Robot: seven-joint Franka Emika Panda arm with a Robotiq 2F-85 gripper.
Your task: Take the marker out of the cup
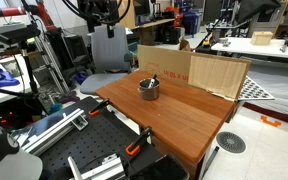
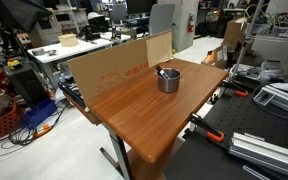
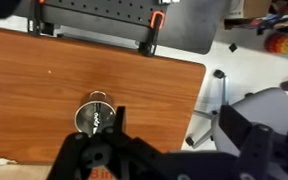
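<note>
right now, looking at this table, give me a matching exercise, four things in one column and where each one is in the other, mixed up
Things:
1 marker
2 cup
3 cardboard sheet
4 orange clamp

Places:
a upright on the wooden tabletop
b at the table's edge beside the black base plate
c standing along the table's side away from that plate
d inside the cup, end poking above the rim

Pairs: 1-d, 2-a, 3-c, 4-b

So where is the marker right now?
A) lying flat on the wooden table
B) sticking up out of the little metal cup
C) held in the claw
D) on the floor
B: in both exterior views the marker leans out over the rim of the cup.
</note>
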